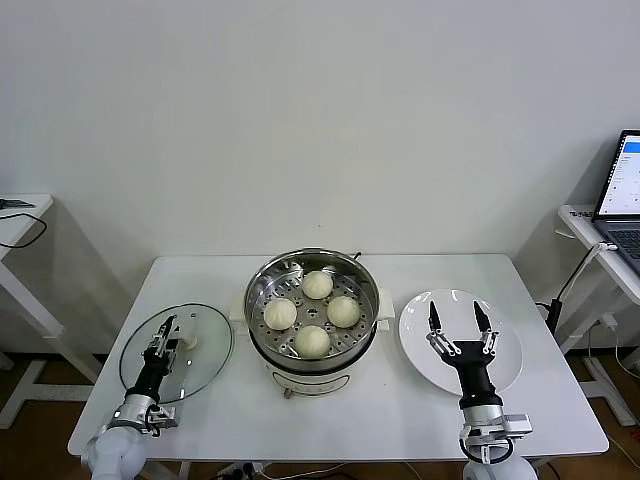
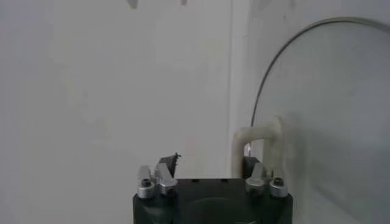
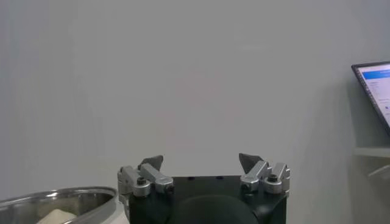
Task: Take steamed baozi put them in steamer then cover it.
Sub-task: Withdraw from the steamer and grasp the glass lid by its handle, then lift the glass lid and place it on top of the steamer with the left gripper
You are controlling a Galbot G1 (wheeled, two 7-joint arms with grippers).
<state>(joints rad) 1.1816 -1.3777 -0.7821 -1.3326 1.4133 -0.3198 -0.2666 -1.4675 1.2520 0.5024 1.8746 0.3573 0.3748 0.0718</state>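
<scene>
Head and right wrist views show steamed baozi [image 1: 313,313] inside steamer [image 1: 262,277].

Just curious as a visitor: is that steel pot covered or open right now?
Open. The steamer shows four baozi uncovered, and the glass cover lies on the table beside it.

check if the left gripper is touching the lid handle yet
Cannot tell. In the head view the left gripper sits at the cover's white handle, and the left wrist view shows fingers either side of it, but neither shows contact or a gap plainly.
</scene>
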